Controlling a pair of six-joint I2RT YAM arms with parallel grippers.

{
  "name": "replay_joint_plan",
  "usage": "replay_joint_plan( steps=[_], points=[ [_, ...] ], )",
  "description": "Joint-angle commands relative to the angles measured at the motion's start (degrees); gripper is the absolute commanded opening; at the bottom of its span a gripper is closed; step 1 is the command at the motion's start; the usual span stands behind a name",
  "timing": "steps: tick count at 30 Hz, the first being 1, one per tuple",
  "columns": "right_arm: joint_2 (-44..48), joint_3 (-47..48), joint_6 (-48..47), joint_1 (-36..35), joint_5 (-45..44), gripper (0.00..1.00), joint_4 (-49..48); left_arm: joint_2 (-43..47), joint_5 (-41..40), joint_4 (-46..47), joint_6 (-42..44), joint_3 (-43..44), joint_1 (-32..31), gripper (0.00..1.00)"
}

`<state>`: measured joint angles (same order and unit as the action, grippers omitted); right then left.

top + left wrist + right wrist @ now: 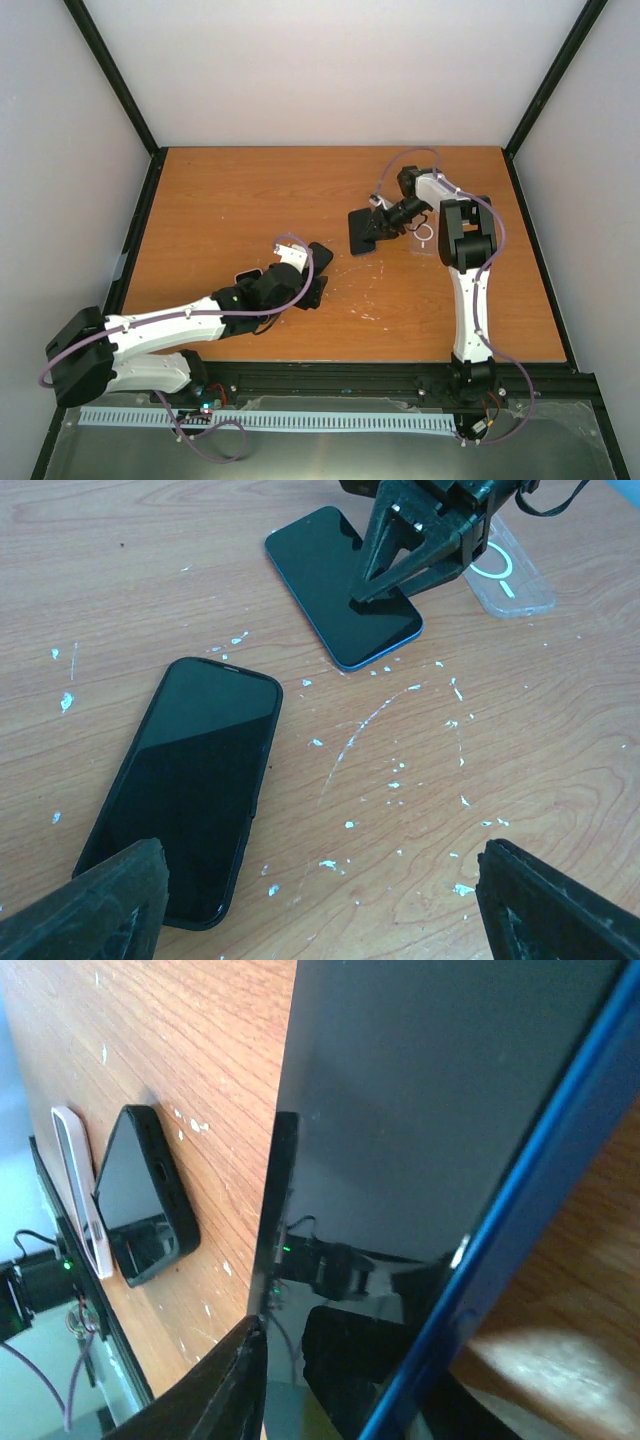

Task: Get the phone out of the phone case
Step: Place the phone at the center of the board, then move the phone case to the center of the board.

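A black phone in a black case lies flat on the wooden table; it also shows in the top view and the right wrist view. My left gripper is open and empty, hovering well above the phone's near end. A blue phone lies further off, screen up, filling the right wrist view. My right gripper is opening at its far end, its fingers at the phone's edges. A clear case lies beside it.
The clear case, with a white ring, shows in the top view just right of the right gripper. White flecks and scratches mark the table between the two phones. The enclosure's walls and black frame ring the table.
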<state>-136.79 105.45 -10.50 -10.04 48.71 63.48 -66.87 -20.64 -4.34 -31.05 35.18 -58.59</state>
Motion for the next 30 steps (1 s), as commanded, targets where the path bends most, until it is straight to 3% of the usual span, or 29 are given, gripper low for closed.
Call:
replay_joint_plan(
  steps=[1,9,22,27,30],
  points=[
    [0.6,1.0,-0.4,1.2,-1.4,0.33,0.3,-0.6,-0.9,1.4,-0.9,1.5,0.4,0.85],
    [4.6,-3.7,2.6,4.7,-8.1,0.52,-3.2,-2.5,-0.4,2.1,0.2,2.4,0.4,0.85],
    [11.9,-10.7,6.0,12.3,-22.2,0.54,-6.0,-5.2,0.1,3.6,1.5,3.5,0.6,0.85],
    [11.8,-10.1,7.1,14.9,-23.8,0.54,-7.0,-6.2,0.2,3.2,1.6,4.5,0.6,0.85],
    [12.1,-10.4,6.5,15.3,-19.2,0.54,-6.9,-6.1,-0.2,2.7,1.4,4.7,0.6,0.85]
  ],
)
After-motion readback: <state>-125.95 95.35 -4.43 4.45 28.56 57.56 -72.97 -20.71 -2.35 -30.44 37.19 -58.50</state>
